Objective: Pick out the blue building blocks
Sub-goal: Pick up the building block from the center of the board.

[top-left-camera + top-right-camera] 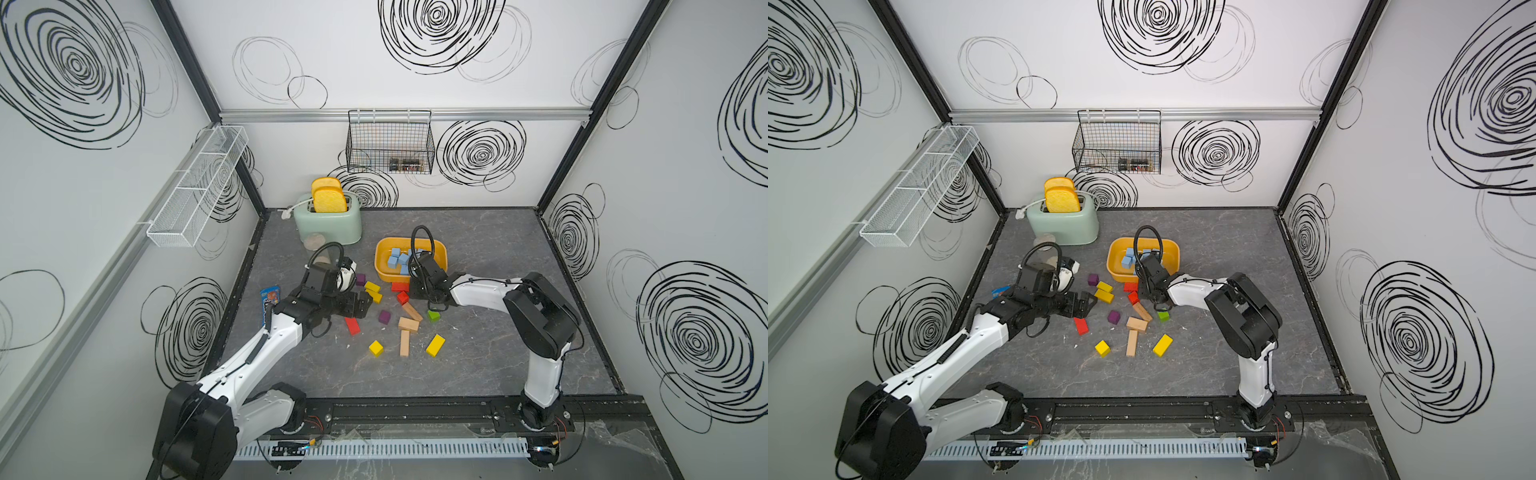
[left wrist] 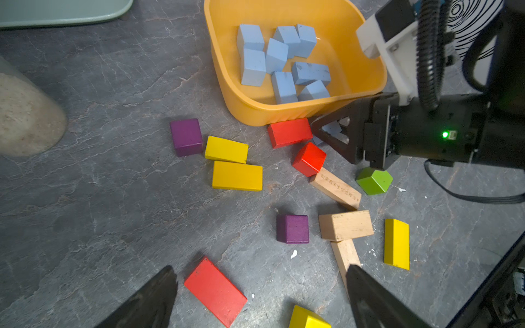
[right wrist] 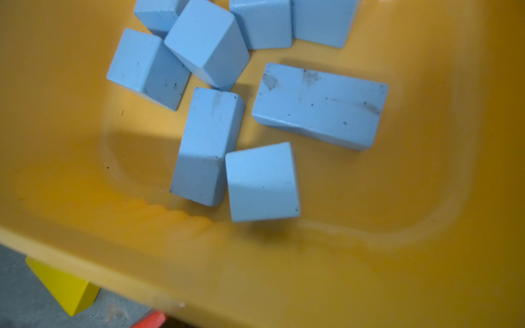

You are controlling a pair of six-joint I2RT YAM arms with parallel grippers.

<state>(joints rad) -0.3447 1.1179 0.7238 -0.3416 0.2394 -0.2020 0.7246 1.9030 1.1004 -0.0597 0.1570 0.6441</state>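
Several pale blue building blocks (image 1: 398, 260) (image 1: 1128, 258) (image 2: 281, 59) (image 3: 210, 142) lie in the yellow bin (image 1: 381, 266) (image 2: 355, 37) (image 3: 426, 184). My right gripper (image 1: 412, 289) (image 1: 1143, 291) (image 2: 326, 133) is low beside the bin's near wall, among the red blocks. Its black fingers (image 2: 338, 142) are closed round one more blue block (image 2: 331, 128), partly hidden by them. The right wrist view shows mostly the bin's inside, not the fingers. My left gripper (image 1: 365, 305) (image 1: 1088, 303) (image 2: 261, 274) hangs open and empty above a red brick (image 2: 216, 289).
Red, yellow, purple, green (image 2: 374, 180) and plain wooden blocks (image 1: 409, 324) lie scattered in front of the bin. A mint toaster with toast (image 1: 328, 224) stands at the back left. A blue candy packet (image 1: 269, 305) lies by the left wall.
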